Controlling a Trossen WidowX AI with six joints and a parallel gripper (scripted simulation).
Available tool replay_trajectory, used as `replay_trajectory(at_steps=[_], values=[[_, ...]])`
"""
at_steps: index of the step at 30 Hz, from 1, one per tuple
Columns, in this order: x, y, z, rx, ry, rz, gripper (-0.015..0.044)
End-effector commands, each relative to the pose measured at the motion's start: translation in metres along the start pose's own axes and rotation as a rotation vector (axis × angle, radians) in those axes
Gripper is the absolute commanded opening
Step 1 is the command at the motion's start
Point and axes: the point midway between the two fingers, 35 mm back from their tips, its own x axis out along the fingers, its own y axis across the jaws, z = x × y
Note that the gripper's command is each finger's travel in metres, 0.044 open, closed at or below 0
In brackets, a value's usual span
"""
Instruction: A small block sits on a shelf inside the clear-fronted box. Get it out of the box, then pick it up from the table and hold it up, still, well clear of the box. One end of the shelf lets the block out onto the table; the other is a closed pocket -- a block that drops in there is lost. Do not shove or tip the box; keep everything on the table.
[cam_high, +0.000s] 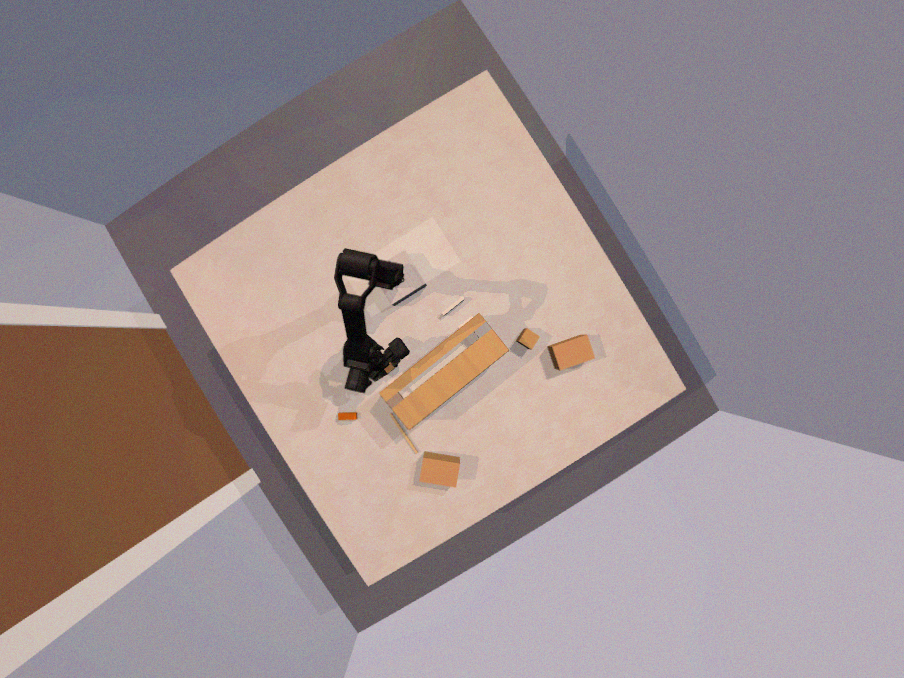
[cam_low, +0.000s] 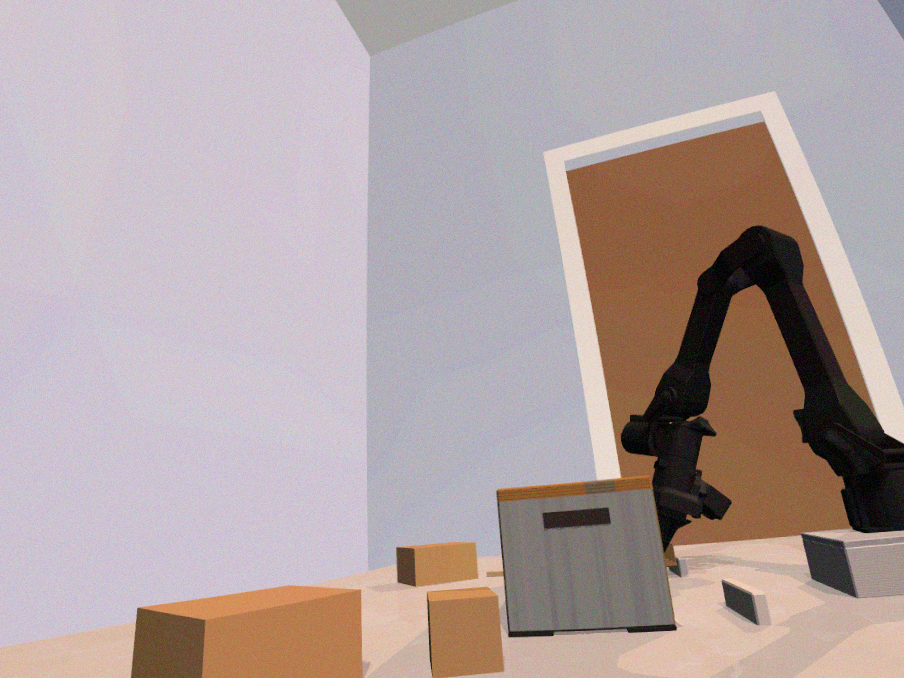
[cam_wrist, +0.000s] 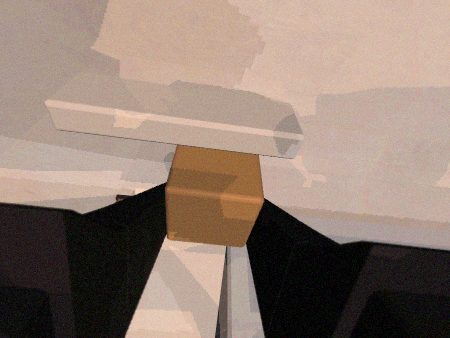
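Note:
The small orange-brown block (cam_wrist: 215, 200) (cam_high: 390, 368) (cam_low: 671, 556) is outside the box, low at the table just off its end. My gripper (cam_wrist: 210, 195) is shut on it, with one black finger against each side. Any gap under the block cannot be made out. The box (cam_high: 456, 380) (cam_low: 584, 576) stands upright, with a wooden top and a grey end wall. The gripper is close beside the box's left end in the top view. A pale low strip (cam_wrist: 150, 122) lies just beyond the block in the wrist view, touching it or nearly so.
An orange piece (cam_high: 347, 415) and a thin stick (cam_high: 405, 433) lie near the box's left end. Larger brown blocks (cam_high: 439, 470) (cam_high: 573, 353) and a smaller one (cam_high: 527, 338) stand around it. A white strip (cam_high: 452, 307) and a dark strip (cam_high: 409, 294) lie toward the arm's base.

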Motion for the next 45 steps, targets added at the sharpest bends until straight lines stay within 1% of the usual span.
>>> replay_trajectory(at_steps=[1,5,10,22,34,45], values=[[-0.023,0.004,-0.012,-0.007,0.007,0.017,0.0000],[-0.043,0.002,-0.020,-0.008,0.006,0.017,0.0000],[-0.047,0.001,-0.021,0.007,0.004,0.025,0.0000],[-0.092,-0.017,-0.039,0.280,0.009,0.163,0.0000],[-0.139,-0.039,-0.046,0.565,0.090,0.292,0.0000],[-0.142,-0.040,-0.046,0.581,0.097,0.299,0.0000]])
